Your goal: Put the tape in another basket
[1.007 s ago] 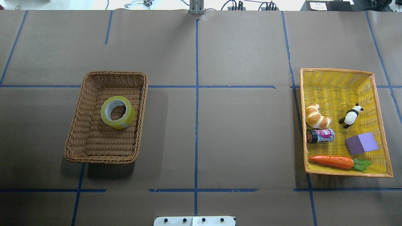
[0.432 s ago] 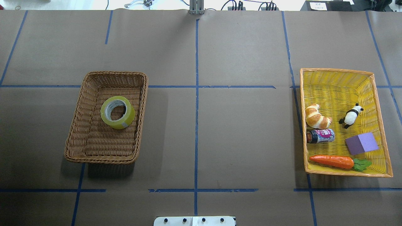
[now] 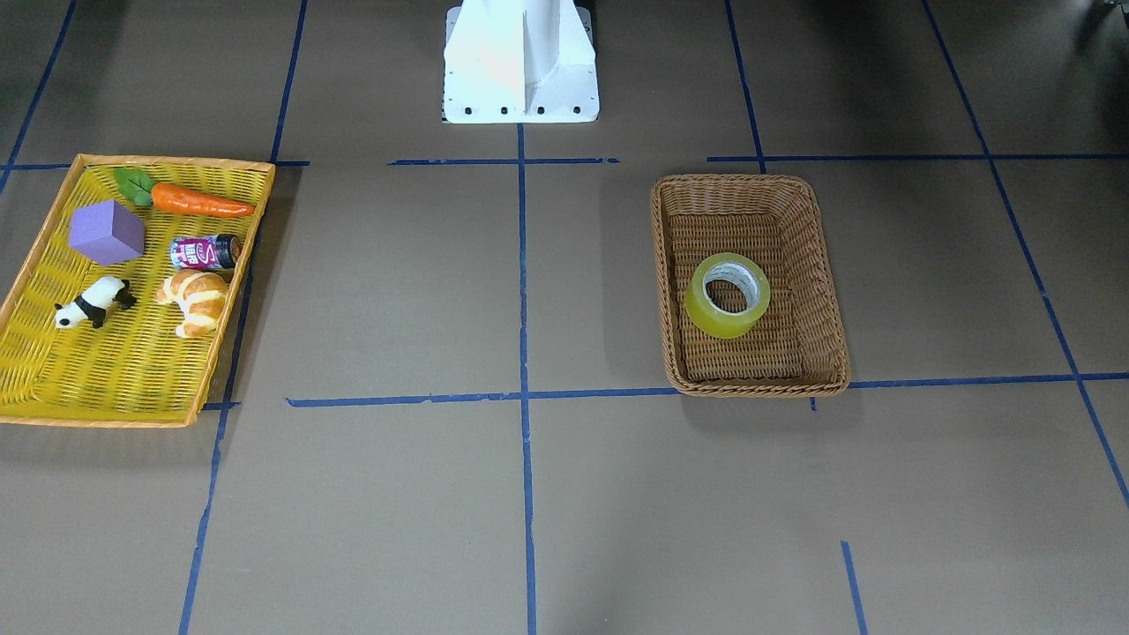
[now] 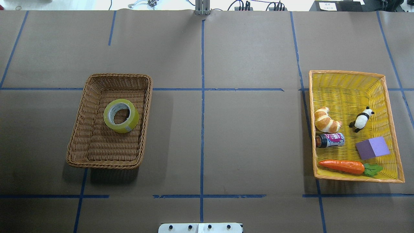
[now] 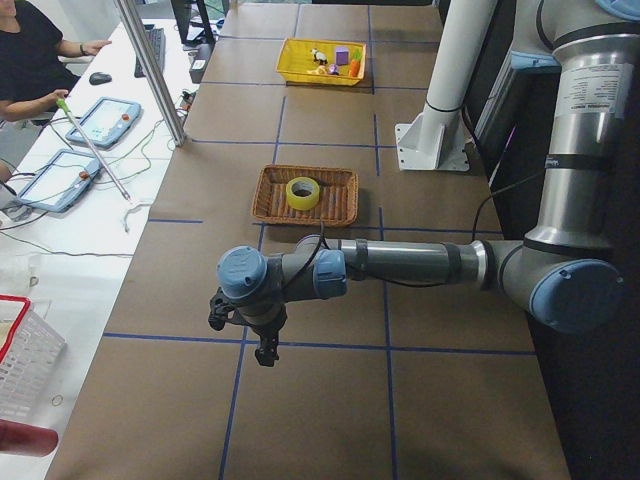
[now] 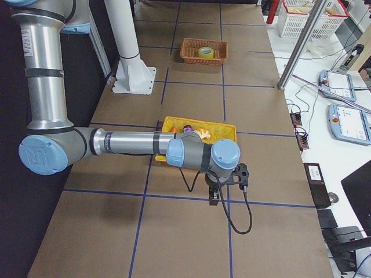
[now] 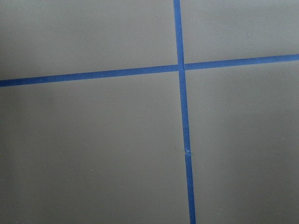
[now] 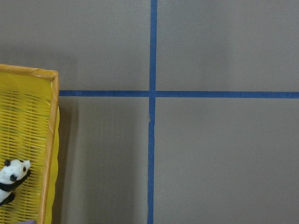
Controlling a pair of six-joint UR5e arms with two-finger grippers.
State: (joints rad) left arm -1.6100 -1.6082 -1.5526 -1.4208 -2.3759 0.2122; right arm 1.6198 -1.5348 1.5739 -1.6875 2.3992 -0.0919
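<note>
Moved: nothing since a second ago.
Where: tape (image 4: 121,116) lies flat inside brown basket (image 4: 97,163).
Grip: left end effector (image 5: 264,352), right end effector (image 6: 213,197) hang aside; both spread wide.
Progress: seemingly finished.

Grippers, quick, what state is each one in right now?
Left gripper: wide open; it shows only in a side view, away from the tape.
Right gripper: wide open; only a side view shows it.

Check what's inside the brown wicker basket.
Only the tape roll, lying flat with its core hole facing up, on the woven floor of the wicker basket. The floor patch under the roll is covered; nothing else shows inside.
</note>
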